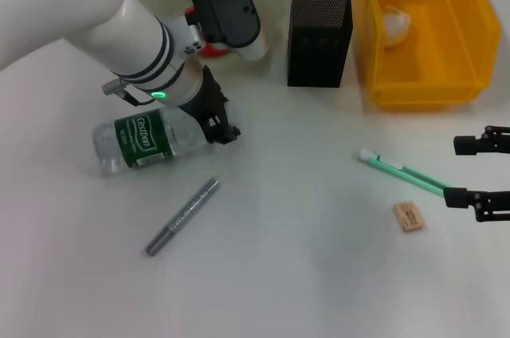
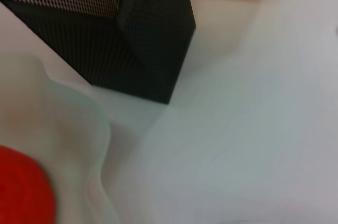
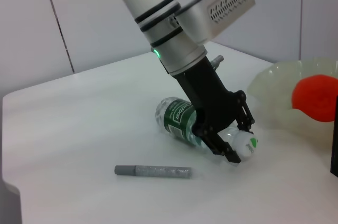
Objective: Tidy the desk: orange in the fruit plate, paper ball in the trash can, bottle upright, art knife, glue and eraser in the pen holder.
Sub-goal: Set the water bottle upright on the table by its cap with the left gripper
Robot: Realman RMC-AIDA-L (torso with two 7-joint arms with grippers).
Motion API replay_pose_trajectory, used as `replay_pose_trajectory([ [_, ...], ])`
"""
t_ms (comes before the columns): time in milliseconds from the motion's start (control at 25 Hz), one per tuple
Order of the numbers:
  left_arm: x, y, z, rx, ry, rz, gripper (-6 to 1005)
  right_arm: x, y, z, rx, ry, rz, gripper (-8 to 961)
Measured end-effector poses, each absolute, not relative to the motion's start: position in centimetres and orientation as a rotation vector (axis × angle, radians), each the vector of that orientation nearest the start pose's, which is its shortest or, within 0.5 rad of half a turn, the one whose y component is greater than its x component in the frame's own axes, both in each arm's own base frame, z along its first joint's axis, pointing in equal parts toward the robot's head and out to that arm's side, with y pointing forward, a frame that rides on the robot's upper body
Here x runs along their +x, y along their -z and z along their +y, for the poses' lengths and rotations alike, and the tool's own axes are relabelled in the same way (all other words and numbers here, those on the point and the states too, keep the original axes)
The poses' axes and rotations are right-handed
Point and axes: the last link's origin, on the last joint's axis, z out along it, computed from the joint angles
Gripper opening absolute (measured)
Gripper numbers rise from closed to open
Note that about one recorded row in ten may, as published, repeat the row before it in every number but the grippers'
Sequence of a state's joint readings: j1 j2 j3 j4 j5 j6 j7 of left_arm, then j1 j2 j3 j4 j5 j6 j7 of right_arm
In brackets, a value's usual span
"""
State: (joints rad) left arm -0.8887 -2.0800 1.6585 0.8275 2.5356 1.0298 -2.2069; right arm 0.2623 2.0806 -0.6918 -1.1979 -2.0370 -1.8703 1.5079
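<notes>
The surface (image 1: 263,274) is white, and the black mesh pen holder (image 1: 319,35) is taken as the landmark. Just to its right stands the yellow trash can (image 1: 422,31), in which the paper ball (image 1: 396,23) already lies. To its left the pale fruit plate (image 3: 280,89) is seen, with the orange (image 3: 317,97) resting in it.

In front of the holder and to its left the bottle (image 1: 147,143) lies on its side, its long axis running left to right across the surface, its cap (image 3: 245,146) pointed toward the holder's side. The left end effector (image 3: 229,147) is closed on the bottle near the cap end. A risk is judged here: with a grip so near the cap, the clear, smooth body could pivot or slip as it is raised, and the bottle could roll off or be set down tilted and topple.

Nearer the robot than the bottle, the grey glue stick (image 1: 183,216) lies on a diagonal. In front of the holder and to its right lie the green art knife (image 1: 402,172) and the small eraser (image 1: 408,217). Beyond them, farthest right, the right end effector (image 1: 480,172) hovers with its fingers spread apart, holding nothing.
</notes>
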Motion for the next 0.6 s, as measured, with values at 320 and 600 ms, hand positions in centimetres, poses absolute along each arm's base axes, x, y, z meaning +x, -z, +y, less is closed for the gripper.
replay_pose_trajectory([
  [320, -15.1, 6.0, 39.9, -2.672, -0.446, -0.179, 448, 27.5, -8.0, 26.7, -2.779, -0.481, 0.468, 784],
  [600, -16.3, -0.1, 38.6, -2.602, -0.057, -0.412, 449, 26.6, -7.7, 27.5, -2.798, -0.498, 0.429, 784],
])
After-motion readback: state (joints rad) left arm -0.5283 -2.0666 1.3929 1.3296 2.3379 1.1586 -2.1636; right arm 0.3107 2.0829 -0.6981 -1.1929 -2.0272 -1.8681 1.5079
